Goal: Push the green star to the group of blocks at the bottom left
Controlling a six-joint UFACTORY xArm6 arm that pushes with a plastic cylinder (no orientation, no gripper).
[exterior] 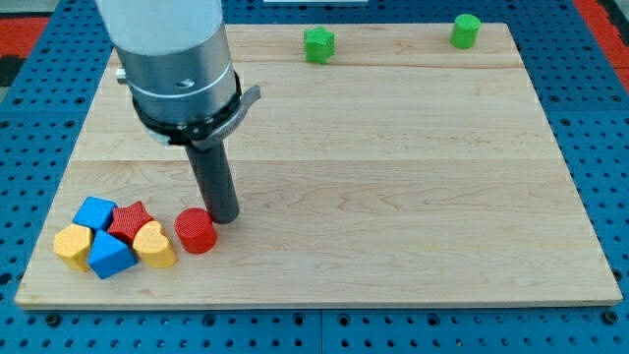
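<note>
The green star [318,44] lies near the board's top edge, a little right of the view's middle. My tip [224,217] rests on the board at the lower left, just up and right of a red cylinder [196,231], touching or nearly touching it. The group at the bottom left holds a blue block [95,211], a red star [131,220], a yellow heart [154,245], a blue block [110,256] and a yellow block [72,244]. The green star is far from my tip, up and to the right.
A green cylinder [466,30] stands near the board's top right corner. The wooden board [393,177] lies on a blue pegboard table. The arm's grey body [177,59] hides part of the board's top left.
</note>
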